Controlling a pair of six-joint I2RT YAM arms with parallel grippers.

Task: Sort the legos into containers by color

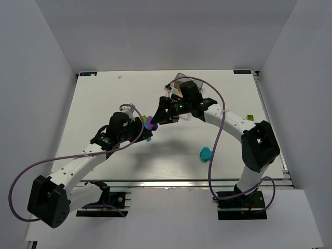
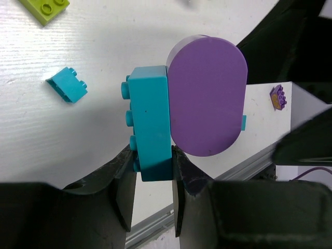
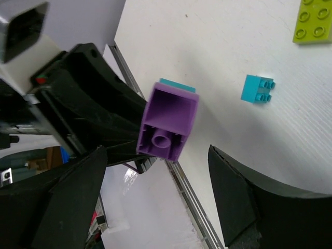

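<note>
My left gripper (image 1: pixel 143 126) (image 2: pixel 151 158) is shut on a cyan brick (image 2: pixel 150 119) and holds it above the table. A purple rounded brick (image 2: pixel 207 96) (image 1: pixel 151 123) is stuck to its side. My right gripper (image 1: pixel 156 117) (image 3: pixel 155 155) is open, and its fingers flank the purple brick (image 3: pixel 168 122) without touching it. A small cyan brick (image 2: pixel 67 85) (image 3: pixel 258 89) and a lime green brick (image 2: pixel 45 8) (image 3: pixel 314 21) lie on the table below. The container tray (image 1: pixel 180 79) is at the back, mostly hidden by the right arm.
A larger cyan piece (image 1: pixel 206 154) lies on the table at the front right. A tiny purple brick (image 2: pixel 278 97) shows at the right of the left wrist view. The table's metal front rail (image 1: pixel 181 181) runs beneath both arms.
</note>
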